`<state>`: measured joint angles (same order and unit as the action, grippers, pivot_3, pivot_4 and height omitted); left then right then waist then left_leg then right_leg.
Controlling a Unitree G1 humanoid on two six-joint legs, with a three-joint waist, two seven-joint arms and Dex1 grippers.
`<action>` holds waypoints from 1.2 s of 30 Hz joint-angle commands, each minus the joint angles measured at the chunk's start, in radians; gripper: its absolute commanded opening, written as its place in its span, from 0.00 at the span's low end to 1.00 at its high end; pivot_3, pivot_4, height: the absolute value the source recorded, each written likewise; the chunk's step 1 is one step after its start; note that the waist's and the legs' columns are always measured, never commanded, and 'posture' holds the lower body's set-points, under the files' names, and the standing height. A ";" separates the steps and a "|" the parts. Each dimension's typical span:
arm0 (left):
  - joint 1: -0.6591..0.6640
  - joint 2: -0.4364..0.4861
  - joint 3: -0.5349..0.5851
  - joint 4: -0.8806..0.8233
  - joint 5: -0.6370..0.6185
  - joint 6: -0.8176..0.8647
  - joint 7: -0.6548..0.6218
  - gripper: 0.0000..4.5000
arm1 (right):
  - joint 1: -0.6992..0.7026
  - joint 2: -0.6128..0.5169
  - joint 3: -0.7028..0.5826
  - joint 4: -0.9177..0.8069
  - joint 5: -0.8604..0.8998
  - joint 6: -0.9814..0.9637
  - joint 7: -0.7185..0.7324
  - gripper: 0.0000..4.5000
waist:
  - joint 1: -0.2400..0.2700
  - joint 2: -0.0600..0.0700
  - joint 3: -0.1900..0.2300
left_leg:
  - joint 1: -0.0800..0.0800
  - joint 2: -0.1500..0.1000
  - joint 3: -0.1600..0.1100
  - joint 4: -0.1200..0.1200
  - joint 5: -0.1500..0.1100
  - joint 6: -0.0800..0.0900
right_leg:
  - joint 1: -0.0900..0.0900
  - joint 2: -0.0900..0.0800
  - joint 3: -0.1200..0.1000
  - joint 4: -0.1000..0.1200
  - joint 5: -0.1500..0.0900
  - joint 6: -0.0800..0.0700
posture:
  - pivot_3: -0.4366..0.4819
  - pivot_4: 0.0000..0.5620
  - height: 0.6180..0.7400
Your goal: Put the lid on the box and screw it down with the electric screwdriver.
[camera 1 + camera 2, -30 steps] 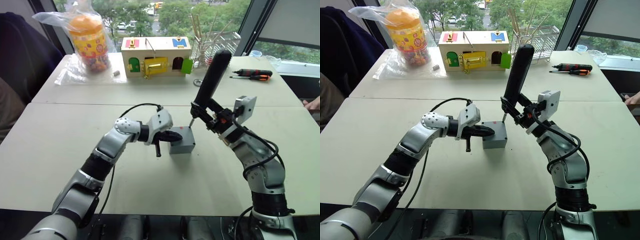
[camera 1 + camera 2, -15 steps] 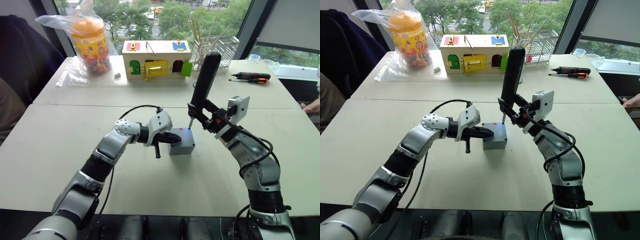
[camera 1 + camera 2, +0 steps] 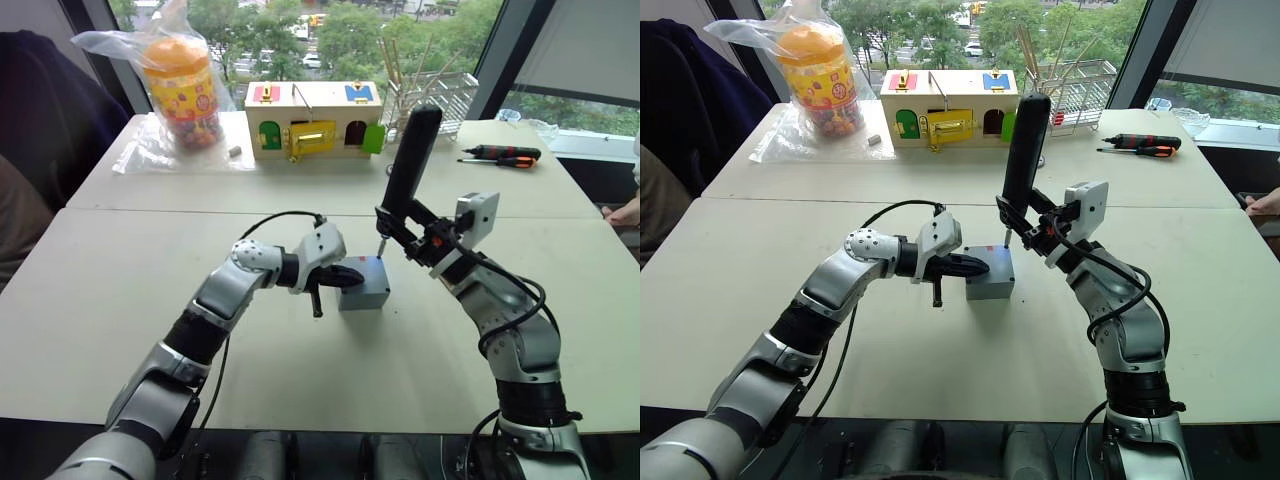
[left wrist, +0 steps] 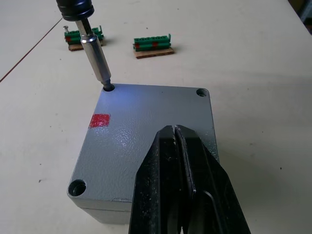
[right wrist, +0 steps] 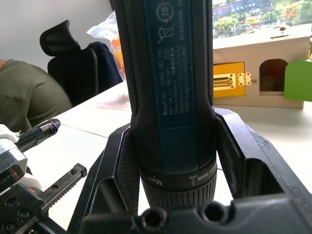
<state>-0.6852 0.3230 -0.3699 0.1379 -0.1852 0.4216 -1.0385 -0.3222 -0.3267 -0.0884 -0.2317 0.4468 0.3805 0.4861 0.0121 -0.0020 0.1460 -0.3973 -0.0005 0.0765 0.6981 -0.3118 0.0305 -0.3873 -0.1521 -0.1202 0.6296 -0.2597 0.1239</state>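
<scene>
Two pale beige surfaces butted together, seam running across just beyond the box. Near surface: grey box with the lid on it, sitting mid-surface; two small green terminal blocks to the right of it. Far surface: wooden box with coloured doors centre-back, orange jar in a clear plastic bag off to its left, wire rack with sticks to its right, black-and-orange hand screwdrivers at the far right. Small grey bit beside the bag.
</scene>
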 commanded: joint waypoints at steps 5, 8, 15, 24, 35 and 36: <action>-0.007 -0.017 0.010 0.033 0.007 -0.011 0.002 0.00 | -0.055 0.000 -0.089 -0.048 0.085 0.180 -0.131 0.40 | 0.001 0.001 0.001 | -0.001 0.000 0.000 0.000 0.000 0.000 | -0.001 -0.001 0.000 0.000 0.000 0.000 | 0.48 0.27 0.71; -0.008 -0.030 0.018 0.047 0.003 -0.022 0.008 0.00 | -0.124 -0.027 -0.143 -0.101 0.143 0.289 -0.205 0.40 | 0.002 0.002 0.001 | -0.004 0.000 0.000 0.001 0.000 0.000 | -0.003 -0.001 0.000 0.000 0.000 0.000 | 0.48 0.27 0.71; -0.014 -0.048 0.050 0.032 -0.012 -0.023 0.013 0.00 | -0.292 -0.122 -0.265 -0.128 0.209 0.416 -0.322 0.40 | 0.001 0.004 0.006 | -0.012 -0.002 0.000 0.002 0.000 0.001 | -0.010 -0.002 -0.001 0.001 0.000 0.000 | 0.48 0.27 0.71; -0.030 -0.008 0.101 -0.113 -0.072 0.031 0.000 0.00 | -0.339 -0.312 -0.307 -0.046 0.177 0.550 -0.313 0.40 | 0.000 0.008 0.012 | -0.012 -0.001 0.002 0.001 0.000 0.001 | -0.012 -0.001 0.000 0.001 0.000 0.000 | 0.48 0.27 0.71; 0.016 0.072 0.088 -0.346 -0.144 0.105 -0.034 0.00 | -0.318 -0.730 -0.267 0.327 0.283 1.113 -0.017 0.40 | 0.001 0.011 0.014 | -0.013 -0.001 0.002 0.001 0.000 0.001 | -0.011 -0.002 0.000 0.000 0.000 0.000 | 0.48 0.27 0.71; 0.025 0.071 0.082 -0.348 -0.141 0.102 -0.028 0.00 | -0.327 -0.748 -0.242 0.370 0.280 1.128 0.012 0.40 | 0.000 0.011 0.014 | -0.013 -0.001 0.002 0.001 -0.001 0.002 | -0.011 -0.002 0.000 -0.001 0.000 0.000 | 0.48 0.27 0.71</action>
<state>-0.6613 0.4007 -0.2834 -0.1764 -0.3144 0.5231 -1.0755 -0.6112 -1.0459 -0.3312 0.1141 0.7023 1.4790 0.4390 0.0119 0.0091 0.1600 -0.4102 -0.0015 0.0790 0.6996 -0.3124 0.0323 -0.3987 -0.1542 -0.1202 0.6285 -0.2594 0.1242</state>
